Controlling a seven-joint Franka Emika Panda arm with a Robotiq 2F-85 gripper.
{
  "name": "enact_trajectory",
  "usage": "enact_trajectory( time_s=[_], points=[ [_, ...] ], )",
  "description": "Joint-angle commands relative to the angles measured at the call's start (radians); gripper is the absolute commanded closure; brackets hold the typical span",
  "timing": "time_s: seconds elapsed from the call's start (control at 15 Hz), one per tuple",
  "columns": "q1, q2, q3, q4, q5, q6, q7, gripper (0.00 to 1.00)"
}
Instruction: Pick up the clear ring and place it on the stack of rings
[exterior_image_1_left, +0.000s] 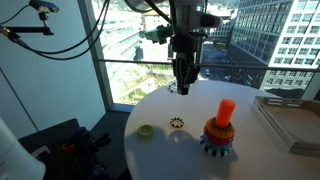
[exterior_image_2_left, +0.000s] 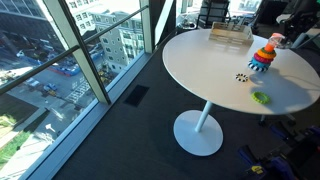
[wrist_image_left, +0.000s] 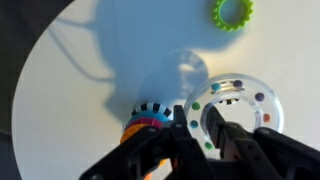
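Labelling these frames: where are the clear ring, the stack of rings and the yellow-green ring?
clear ring (wrist_image_left: 236, 112): wrist view, on its see-through band.
stack of rings (exterior_image_1_left: 219, 131): exterior view, on the orange ring around the peg.
yellow-green ring (exterior_image_1_left: 146, 130): exterior view, on its rim.

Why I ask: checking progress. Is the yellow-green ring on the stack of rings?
No; in an exterior view the yellow-green ring lies flat on the table, apart from the stack of rings.

Your clear ring (wrist_image_left: 233, 112): see-through with coloured dots, whitish sheen | stack of rings (exterior_image_1_left: 219, 128): orange-red peg, orange and yellow bands, black-and-white toothed base | yellow-green ring (wrist_image_left: 232, 12): bright lime | small toothed ring (exterior_image_1_left: 177, 124): black-and-white | table (exterior_image_2_left: 215, 70): plain white | gripper (wrist_image_left: 190, 150): black
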Motion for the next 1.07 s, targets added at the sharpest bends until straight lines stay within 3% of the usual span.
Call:
enact_trajectory(
  time_s=[0.0, 1.0],
  points=[
    [-0.014, 0.023, 0.004, 0.096, -0.009, -0.072, 0.043, 0.91],
    [-0.085, 0.201, -0.057, 0.349, 0.069, -0.209, 0.094, 0.91]
  ],
)
